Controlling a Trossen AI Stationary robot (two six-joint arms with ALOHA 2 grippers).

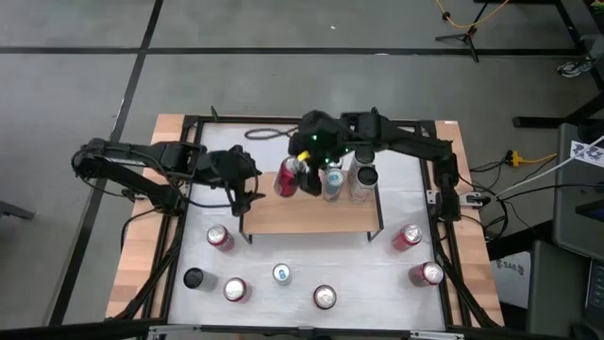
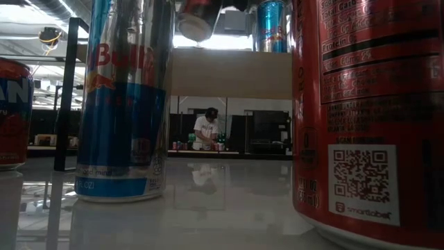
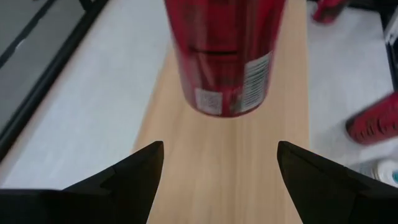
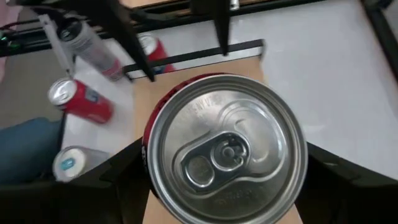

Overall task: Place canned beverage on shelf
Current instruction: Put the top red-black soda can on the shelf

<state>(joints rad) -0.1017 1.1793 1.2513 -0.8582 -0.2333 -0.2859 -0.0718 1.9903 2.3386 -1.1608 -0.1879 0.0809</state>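
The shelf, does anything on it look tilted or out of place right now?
No. The red can above the left end of the shelf is held tilted in the air, with the right pincer around it from above. The two cans beside it stand upright. The left pincer is moving, open, at the shelf's left end.

Red can (image 3: 225,56) top cut off by left wrist view's edge.

On the blue and silver can (image 2: 125,104) in my low view I read part of "Red Bull". The red can (image 2: 368,111) beside it carries a QR code labelled "SmartLabel".
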